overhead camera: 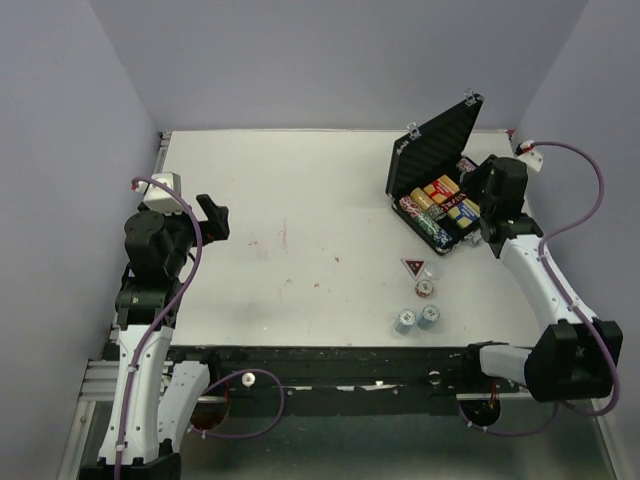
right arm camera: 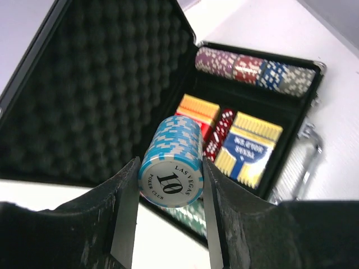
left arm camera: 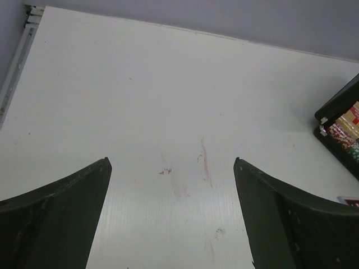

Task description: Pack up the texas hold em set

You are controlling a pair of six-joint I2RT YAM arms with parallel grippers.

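Two grippers stand differently. The right gripper (right arm camera: pixel 171 171) clamps a stack of light-blue chips (right arm camera: pixel 173 148) sideways between its fingers, above the open case (overhead camera: pixel 435 145), whose foam-lined lid is raised. Inside the case lie two card decks (right arm camera: pixel 249 145) with red dice (right arm camera: pixel 220 131) between them, and a multicoloured chip row (right arm camera: pixel 252 70) along one wall. On the table just in front of the case sit a dark triangular marker (overhead camera: pixel 413 266) and a red-and-white chip stack (overhead camera: pixel 424 289). Two blue chip stacks (overhead camera: pixel 404 321) stand a little further from the case. The left gripper (left arm camera: pixel 172 162), jaws spread wide and empty, hangs well to the left of the case.
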